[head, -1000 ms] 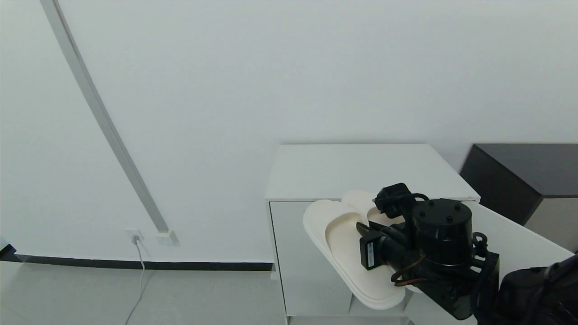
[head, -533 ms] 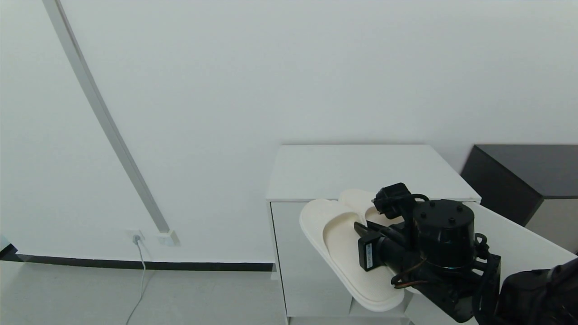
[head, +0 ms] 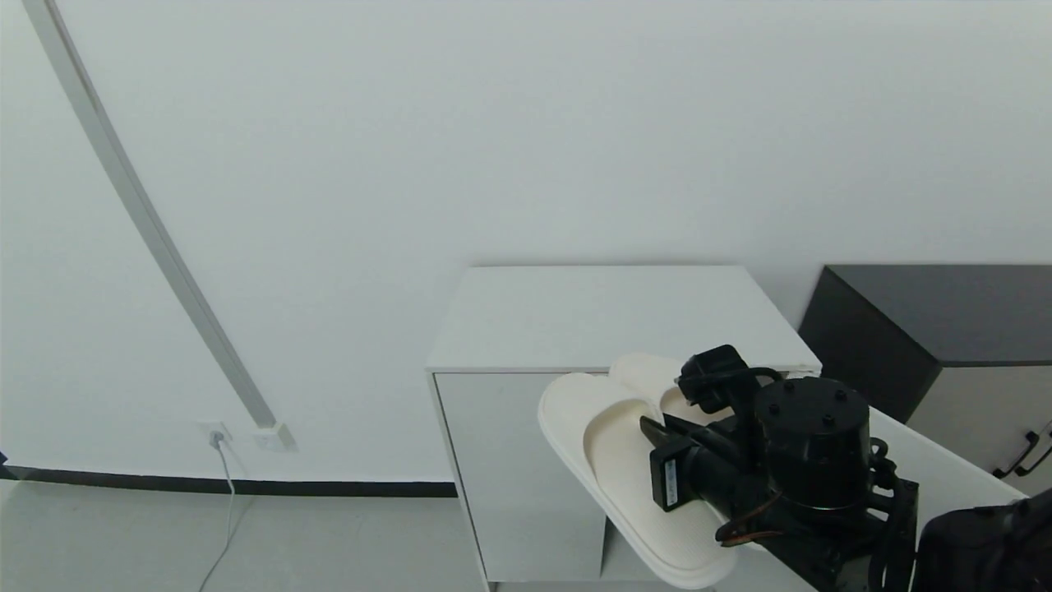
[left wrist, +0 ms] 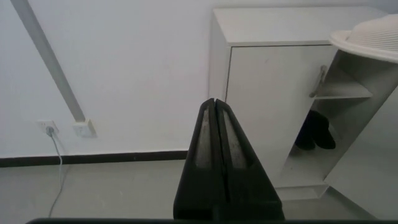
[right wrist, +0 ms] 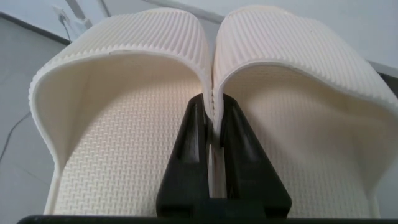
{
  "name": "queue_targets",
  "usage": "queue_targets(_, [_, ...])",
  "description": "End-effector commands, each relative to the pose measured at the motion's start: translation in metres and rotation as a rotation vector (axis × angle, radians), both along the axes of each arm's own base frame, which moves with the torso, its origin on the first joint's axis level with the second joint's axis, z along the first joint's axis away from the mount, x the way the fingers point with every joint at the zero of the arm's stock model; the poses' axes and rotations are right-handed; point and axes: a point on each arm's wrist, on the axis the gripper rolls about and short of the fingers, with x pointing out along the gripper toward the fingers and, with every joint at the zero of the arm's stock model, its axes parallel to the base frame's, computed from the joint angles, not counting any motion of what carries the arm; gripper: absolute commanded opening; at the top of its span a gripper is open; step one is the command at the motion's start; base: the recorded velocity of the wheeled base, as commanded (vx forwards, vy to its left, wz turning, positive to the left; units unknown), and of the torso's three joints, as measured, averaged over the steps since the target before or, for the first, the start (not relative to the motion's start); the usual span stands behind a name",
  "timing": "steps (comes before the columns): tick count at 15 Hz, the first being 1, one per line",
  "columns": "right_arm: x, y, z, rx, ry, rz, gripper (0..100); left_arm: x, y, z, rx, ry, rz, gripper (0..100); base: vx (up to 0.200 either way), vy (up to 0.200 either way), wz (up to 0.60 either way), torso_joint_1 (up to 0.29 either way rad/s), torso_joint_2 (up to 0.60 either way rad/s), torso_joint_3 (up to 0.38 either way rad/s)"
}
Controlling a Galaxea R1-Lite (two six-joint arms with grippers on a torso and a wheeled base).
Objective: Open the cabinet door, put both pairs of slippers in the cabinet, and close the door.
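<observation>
A pair of cream slippers [head: 625, 460] hangs side by side in front of the white cabinet [head: 608, 312], at the height of its upper edge. My right gripper [head: 657, 427] is shut on their two touching inner walls. Up close, the slippers [right wrist: 124, 124] are pinched between the black fingers [right wrist: 194, 124] of that gripper [right wrist: 213, 115]. The cabinet's left door [head: 518, 469] is closed; the right door [head: 937, 460] is swung open toward me. My left gripper [left wrist: 214, 109] is shut on nothing, well off from the cabinet [left wrist: 273, 99]. A dark pair [left wrist: 314, 130] sits under the shelf [left wrist: 342, 93].
A black cabinet [head: 945, 321] with dark handles [head: 1019, 452] stands just right of the white one. A wall socket with a cable [head: 215, 436] and a slanted grey strip [head: 140, 222] are on the wall to the left. Bare floor lies left of the cabinet.
The whole head picture has shifted left, so the camera moved. Against the cabinet, my right gripper and the slippers now stand further toward the open right side.
</observation>
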Motion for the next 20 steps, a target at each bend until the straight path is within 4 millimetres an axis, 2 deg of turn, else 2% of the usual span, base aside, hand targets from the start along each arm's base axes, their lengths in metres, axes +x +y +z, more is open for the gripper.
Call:
queue_targets(1, [-0.001, -0.001, -0.001, 0.003, -0.004, 0.002, 0, 0.000, 0.000, 0.000, 0.000, 0.002, 0.000, 0, 0.000, -0.200, 0.00, 0.002, 0.00, -0.002])
queue_targets(5, [-0.002, -0.002, -0.002, 0.000, -0.004, 0.002, 0, 0.000, 0.000, 0.000, 0.000, 0.002, 0.000, 0, 0.000, -0.200, 0.00, 0.000, 0.00, 0.005])
queue_targets(12, [-0.012, -0.004, -0.008, -0.024, -0.030, 0.038, 0, 0.000, 0.000, 0.000, 0.000, 0.002, 0.000, 0, 0.000, 0.000, 0.00, 0.000, 0.00, 0.000])
queue_targets(20, [-0.012, -0.003, -0.009, -0.005, -0.034, 0.055, 0, 0.000, 0.000, 0.000, 0.002, 0.002, 0.000, 0, 0.000, 0.000, 0.00, 0.000, 0.00, 0.000])
